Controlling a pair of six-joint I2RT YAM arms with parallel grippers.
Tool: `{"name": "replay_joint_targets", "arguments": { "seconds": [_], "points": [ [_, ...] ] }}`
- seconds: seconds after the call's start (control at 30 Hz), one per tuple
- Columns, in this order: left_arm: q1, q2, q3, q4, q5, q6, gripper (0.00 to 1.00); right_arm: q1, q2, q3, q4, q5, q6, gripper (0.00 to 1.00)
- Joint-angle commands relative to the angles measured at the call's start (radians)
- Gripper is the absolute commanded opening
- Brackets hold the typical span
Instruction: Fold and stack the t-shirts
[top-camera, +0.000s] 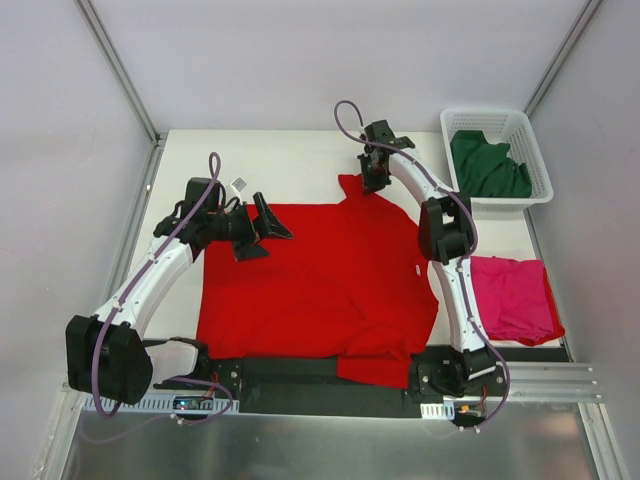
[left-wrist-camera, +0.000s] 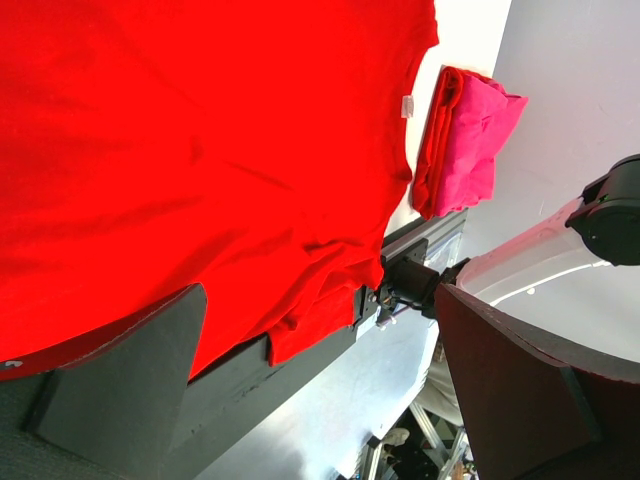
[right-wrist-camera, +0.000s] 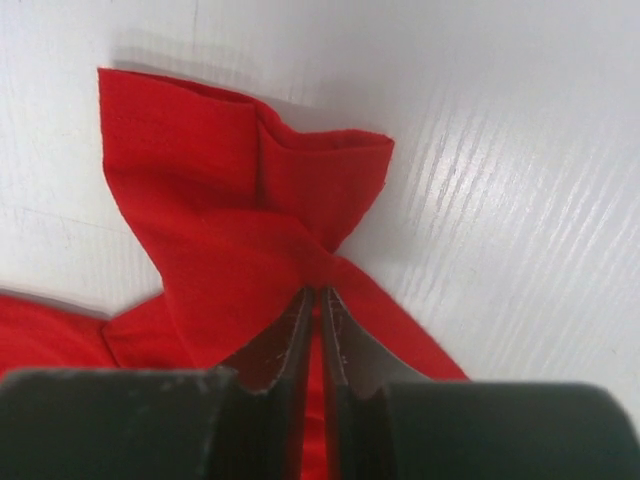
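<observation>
The bright red t-shirt (top-camera: 320, 280) lies spread flat across the middle of the table, its near sleeve hanging over the black base rail at the near edge. My right gripper (top-camera: 372, 180) is at the shirt's far sleeve (right-wrist-camera: 240, 190), and its jaws (right-wrist-camera: 317, 295) are shut on a pinch of the red cloth. My left gripper (top-camera: 262, 232) hovers wide open over the shirt's left far corner, holding nothing (left-wrist-camera: 320, 300). The magenta-pink t-shirt (top-camera: 512, 295) lies folded at the right, with a red edge showing beneath it (left-wrist-camera: 430, 150). The dark green t-shirt (top-camera: 487, 168) is bunched in the basket.
A white lattice basket (top-camera: 497, 112) stands at the far right corner. Grey walls and metal frame posts close in the table on the left, back and right. The arm bases and a black rail (top-camera: 300, 375) run along the near edge.
</observation>
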Motion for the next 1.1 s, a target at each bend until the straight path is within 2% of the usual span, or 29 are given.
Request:
{"name": "replay_joint_targets", "arguments": {
  "seconds": [0.0, 0.03, 0.57, 0.87, 0.9, 0.97, 1.0, 1.07],
  "points": [
    [-0.01, -0.021, 0.001, 0.022, 0.008, -0.015, 0.99, 0.003, -0.03, 0.046, -0.014, 0.009, 0.004, 0.05],
    [-0.01, -0.024, -0.001, 0.02, 0.009, -0.015, 0.99, 0.003, -0.041, 0.046, -0.017, 0.012, 0.001, 0.01],
    [-0.011, -0.034, 0.007, 0.023, 0.009, -0.015, 0.99, -0.052, -0.22, 0.029, -0.043, 0.118, -0.048, 0.01],
    [-0.011, -0.051, -0.012, 0.031, 0.02, -0.021, 0.99, -0.101, -0.25, -0.003, -0.063, 0.179, -0.062, 0.02],
    [-0.011, -0.052, -0.012, 0.033, 0.023, -0.021, 1.0, -0.101, -0.248, -0.014, -0.08, 0.185, -0.061, 0.18],
    [-0.011, -0.054, -0.013, 0.033, 0.024, -0.019, 0.99, -0.101, -0.243, -0.017, -0.106, 0.199, -0.048, 0.36],
    [-0.011, -0.054, -0.013, 0.031, 0.026, -0.019, 0.99, -0.101, -0.239, -0.02, -0.126, 0.201, -0.045, 0.55],
    [-0.011, -0.052, -0.013, 0.034, 0.029, -0.019, 0.99, -0.101, -0.237, -0.024, -0.14, 0.204, -0.039, 0.64]
  ]
}}
